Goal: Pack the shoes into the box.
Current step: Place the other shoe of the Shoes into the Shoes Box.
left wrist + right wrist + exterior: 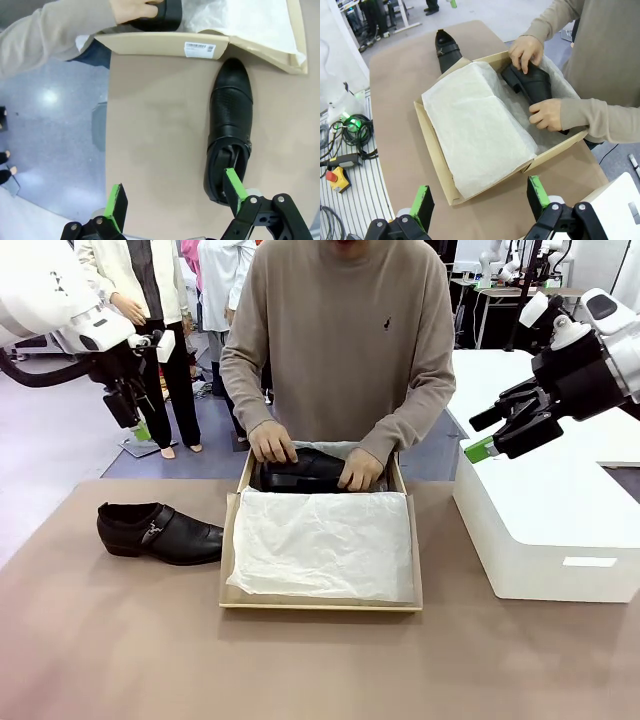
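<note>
The brown cardboard box [232, 540] lies mid-table, lined with white tissue paper [320, 540]. A person's two hands [272, 443] press one black shoe [300, 470] into the box's far end; the same shoe [532, 84] shows in the right wrist view. The other black shoe [160, 532] rests on the table left of the box, buckle facing me, and is seen from above as shoe [230, 125]. My left gripper [130, 415] hangs open high above the table's far left. My right gripper [500, 425] is open in the air at the right, above the white block.
A large white rectangular block [545, 510] stands on the right of the brown table [320, 670]. The box [437, 172] has its tissue folded over the near half. Cables and a red stop button [337, 180] lie beside the table.
</note>
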